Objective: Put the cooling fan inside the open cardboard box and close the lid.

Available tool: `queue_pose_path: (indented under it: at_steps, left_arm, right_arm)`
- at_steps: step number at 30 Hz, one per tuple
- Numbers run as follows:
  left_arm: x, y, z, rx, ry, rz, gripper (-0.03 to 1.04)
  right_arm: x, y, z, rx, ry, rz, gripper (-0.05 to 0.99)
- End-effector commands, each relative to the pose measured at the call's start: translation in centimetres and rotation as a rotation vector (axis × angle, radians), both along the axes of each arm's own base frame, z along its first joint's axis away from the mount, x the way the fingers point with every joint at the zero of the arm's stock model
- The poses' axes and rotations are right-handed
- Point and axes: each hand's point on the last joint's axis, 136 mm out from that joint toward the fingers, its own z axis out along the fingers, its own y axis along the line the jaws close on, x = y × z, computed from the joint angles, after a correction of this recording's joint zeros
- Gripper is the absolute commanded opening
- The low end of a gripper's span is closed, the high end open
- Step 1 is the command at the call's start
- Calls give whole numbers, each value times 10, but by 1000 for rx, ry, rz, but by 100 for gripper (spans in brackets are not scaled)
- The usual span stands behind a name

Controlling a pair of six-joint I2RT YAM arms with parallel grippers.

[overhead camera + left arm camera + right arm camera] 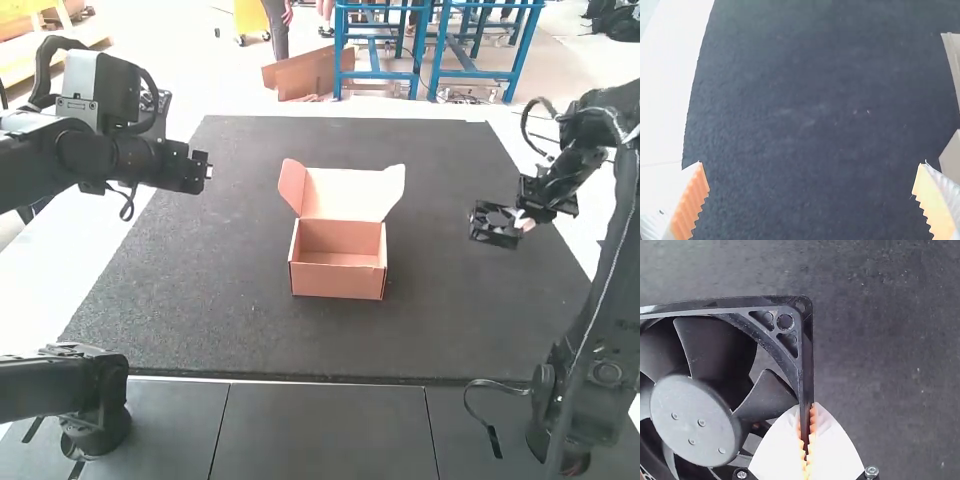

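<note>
dark mat [200, 280]: right hand [807, 440] pinches fan [695, 425].

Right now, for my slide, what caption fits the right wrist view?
Right gripper shut on the frame edge of a black plastic cooling fan, dark mat behind.

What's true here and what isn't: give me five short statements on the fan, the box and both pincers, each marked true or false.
1. The right pincer is shut on the frame of the cooling fan. True.
2. The fan lies inside the cardboard box. False: it is well to the right of the box, held in the right pincer.
3. The box's lid stands open. True.
4. The left pincer grips the lid. False: it is open, holds nothing, and is apart from the box on its left.
5. The box stands on a dark mat. True.
</note>
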Motion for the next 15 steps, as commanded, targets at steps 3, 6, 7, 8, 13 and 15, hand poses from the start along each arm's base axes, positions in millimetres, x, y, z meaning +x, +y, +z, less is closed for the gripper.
queue_pose_path:
  at_steps: [3, 6, 7, 8, 13, 15]
  left_arm:
    - [-4, -4, -10, -9, 9, -20, 97]
    - [-5, -3, -15, -10, 9, -20, 97]
    - [-5, -3, -17, -10, 9, -20, 97]
    - [-5, -3, -19, -10, 9, -20, 97]
    - [-9, -2, -27, -7, 20, -20, 97]
    - [-11, -2, -28, -6, 18, -21, 97]
  right_arm:
    - [-22, 25, 82, 65, -160, -70, 0]
    - [-32, 39, 114, 91, -230, -136, 0]
    - [-35, 46, 122, 101, -248, -144, 0]
    - [-40, 55, 129, 117, -258, -153, 0]
    - [-70, 111, 149, 181, -207, -105, 0]
    - [-78, 136, 155, 206, -194, -71, 0]
